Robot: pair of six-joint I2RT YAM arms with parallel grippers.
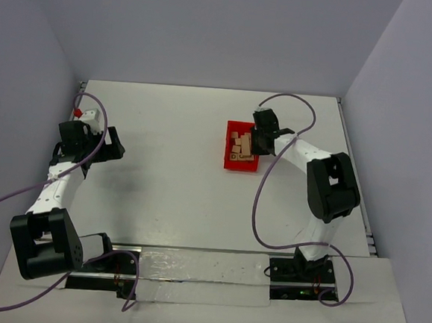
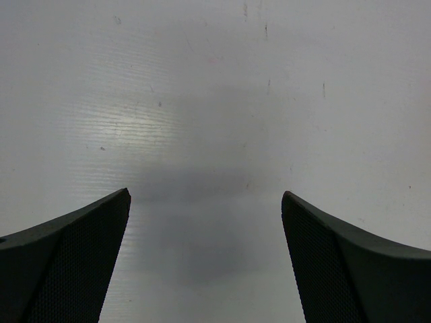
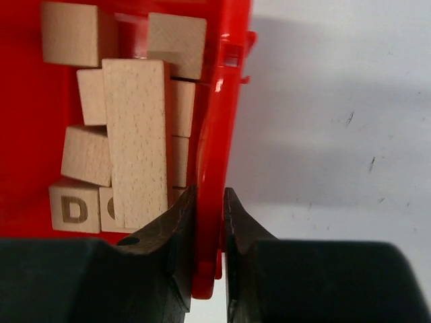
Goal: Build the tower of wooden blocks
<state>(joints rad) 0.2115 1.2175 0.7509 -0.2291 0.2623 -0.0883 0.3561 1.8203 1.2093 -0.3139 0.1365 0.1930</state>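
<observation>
Several light wood blocks (image 3: 135, 134) lie jumbled inside a red bin (image 3: 225, 101): cubes, one marked D, with a longer block lying across them. My right gripper (image 3: 210, 195) is shut on the bin's right wall, one finger inside by the blocks and one outside. From above, the bin (image 1: 231, 164) sits right of the table's middle with the blocks (image 1: 240, 143) in it and the right gripper (image 1: 259, 142) at its right rim. My left gripper (image 1: 116, 145) hovers far left, open (image 2: 205, 195) over bare table, holding nothing. No tower is in view.
The white table (image 1: 177, 181) is walled at the back and both sides. A small red-and-white piece at the far left edge is part of the left gripper. Purple cables loop from both arms.
</observation>
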